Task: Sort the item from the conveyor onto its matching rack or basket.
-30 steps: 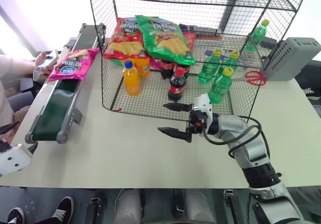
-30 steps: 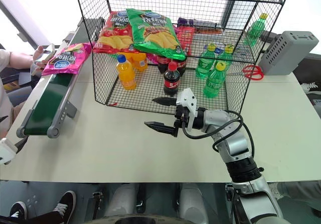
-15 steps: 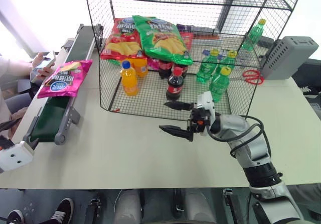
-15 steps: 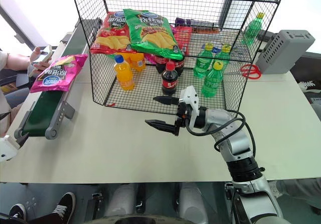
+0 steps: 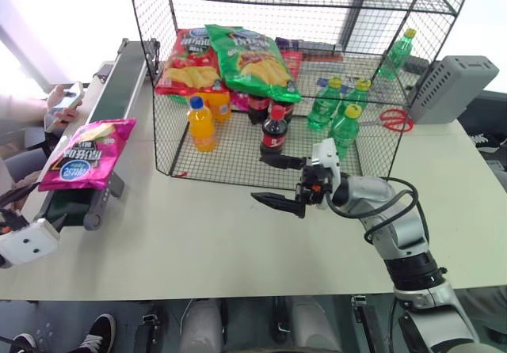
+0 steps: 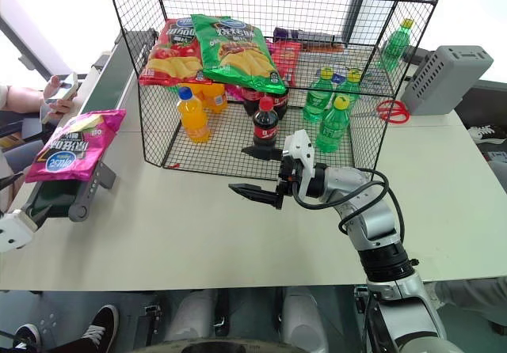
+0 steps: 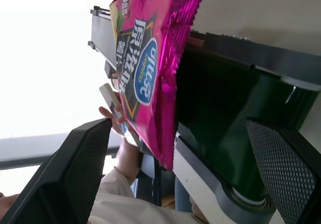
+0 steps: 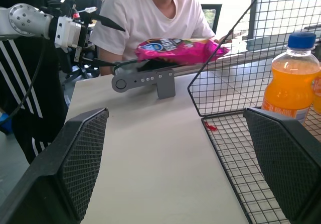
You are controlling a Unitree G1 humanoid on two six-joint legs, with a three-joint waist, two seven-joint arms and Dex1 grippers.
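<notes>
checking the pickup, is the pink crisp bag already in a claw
No, the pink crisp bag lies on the conveyor near its end, with no claw touching it.

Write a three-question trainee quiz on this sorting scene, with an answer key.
1. True or false: the pink crisp bag lies inside the black wire rack.
2. Which tool is nearer the pink crisp bag? A) the left tool B) the right tool
3. Fill in: on the rack's upper tier, the green crisp bag partly overlaps the ____ crisp bag.

Key:
1. False: it lies at the near end of the conveyor, outside the rack.
2. A. The left tool is open beside the conveyor's near end; the right tool is open in front of the rack, near the cola bottle.
3. Red.
</notes>
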